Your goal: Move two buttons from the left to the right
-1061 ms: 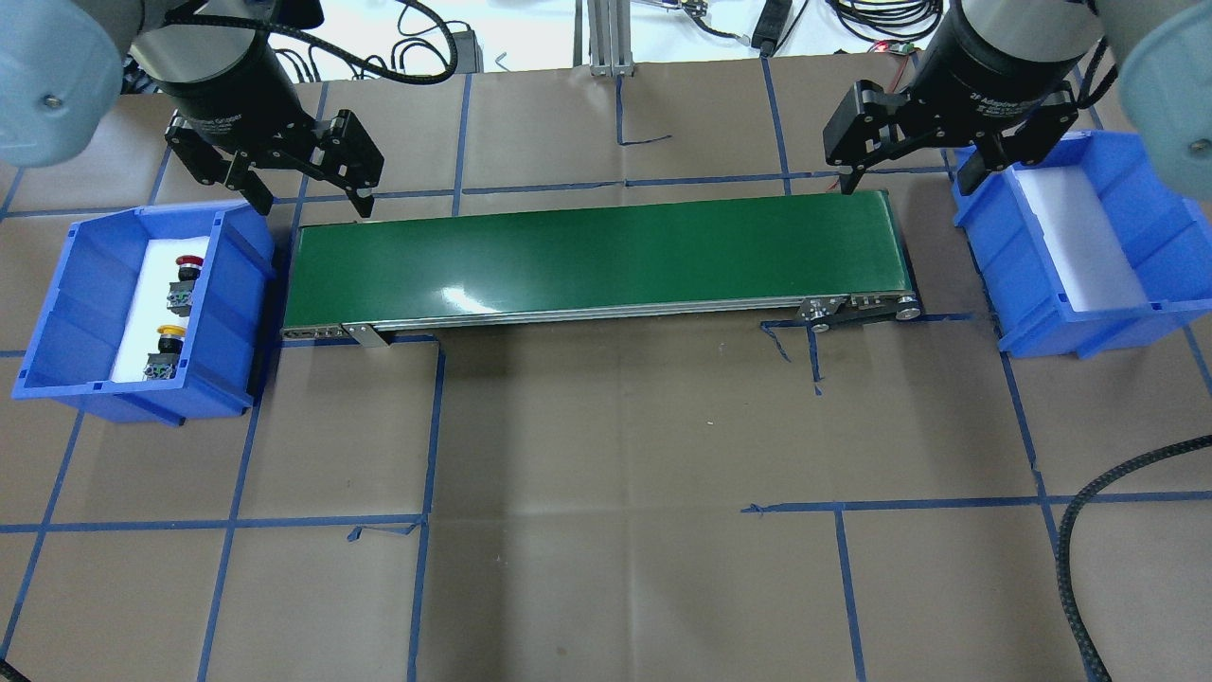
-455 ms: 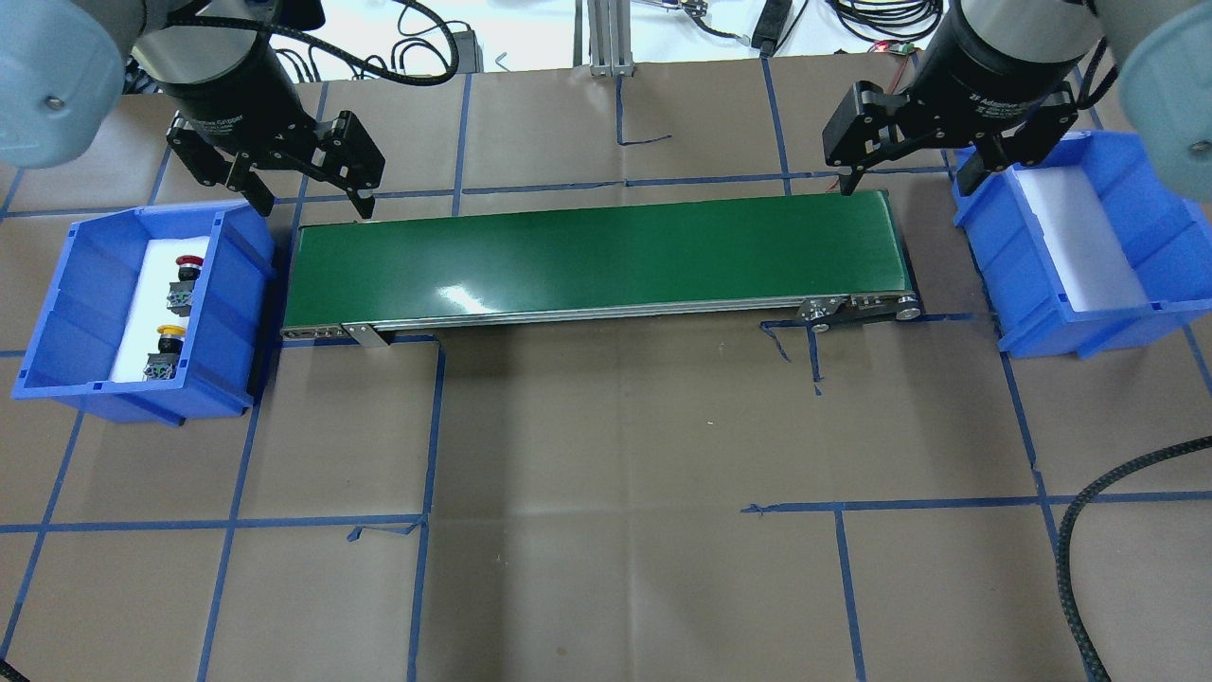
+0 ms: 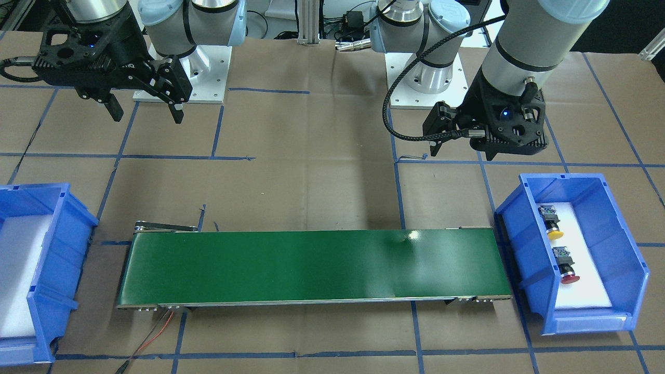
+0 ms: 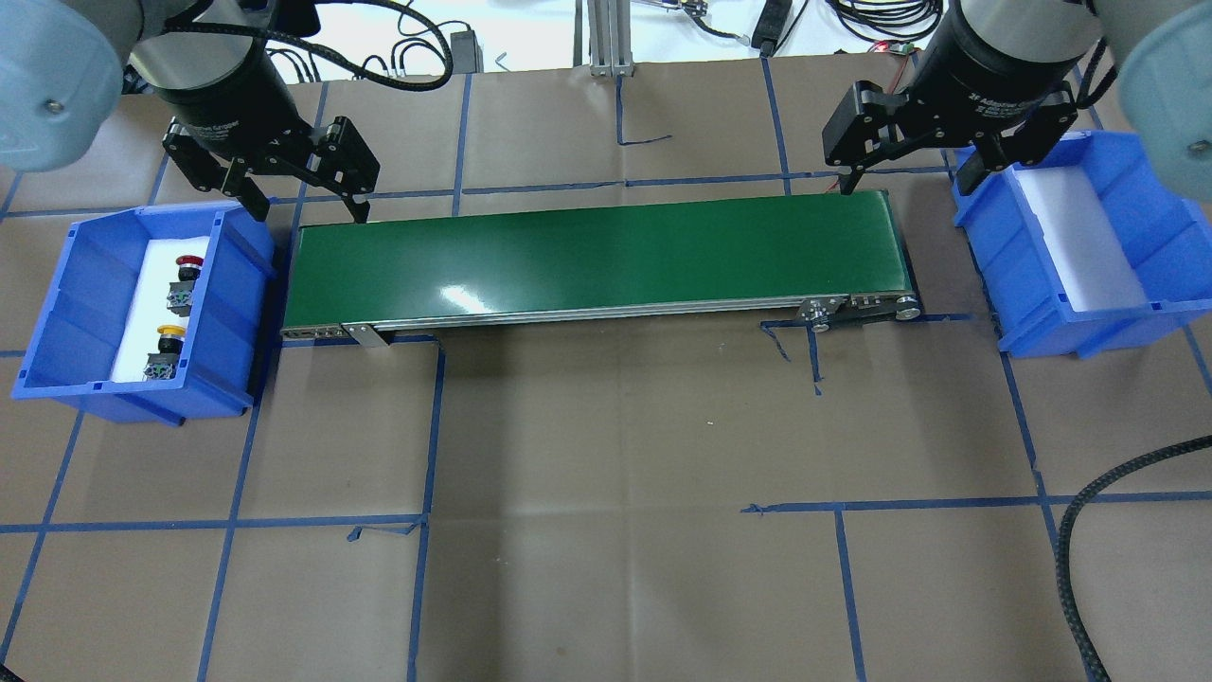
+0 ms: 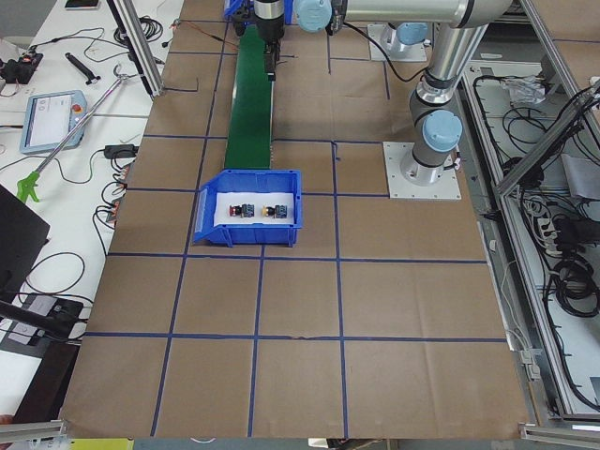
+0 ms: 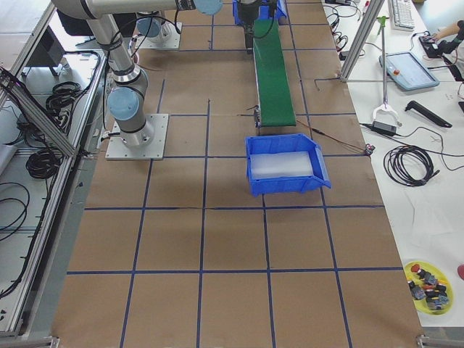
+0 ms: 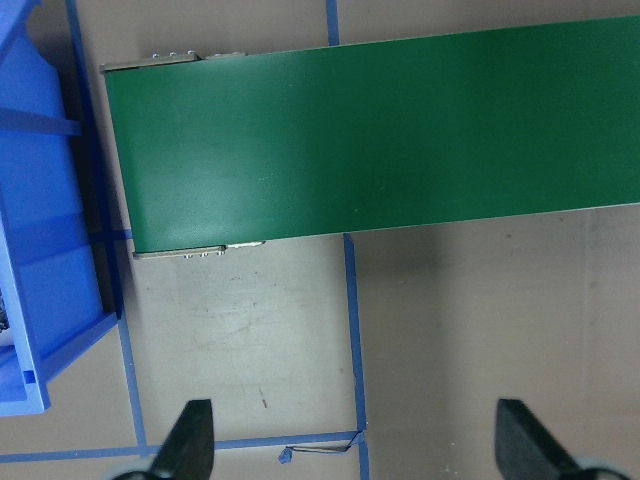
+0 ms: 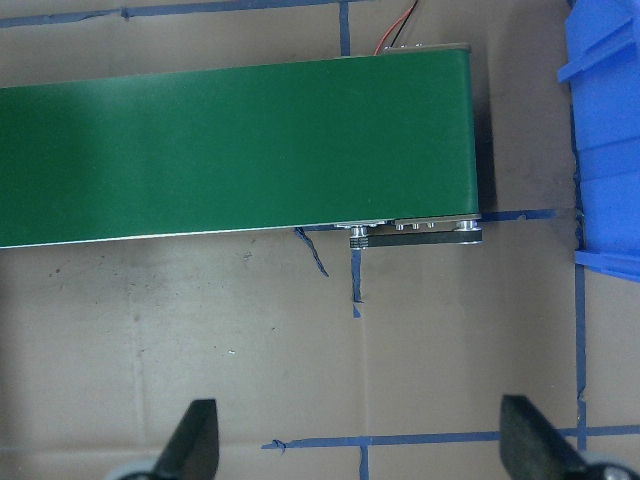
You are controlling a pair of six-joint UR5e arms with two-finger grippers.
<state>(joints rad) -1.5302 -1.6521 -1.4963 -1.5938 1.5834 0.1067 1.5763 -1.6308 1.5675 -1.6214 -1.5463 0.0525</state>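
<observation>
Blue bin (image 4: pixel 85 313) at table's (image 4: pixel 606 426) left edge holds red button (image 4: pixel 187 273), yellow button (image 4: pixel 167 343) (none moved); left gripper (image 4: pixel 310 210), right gripper (image 4: pixel 909 178) fingers apart.

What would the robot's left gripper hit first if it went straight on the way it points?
Most likely the brown paper-covered table, near a blue tape line. The left gripper points down; its wrist view shows bare paper between the fingers, clear of the green conveyor belt and blue plastic bin.
</observation>
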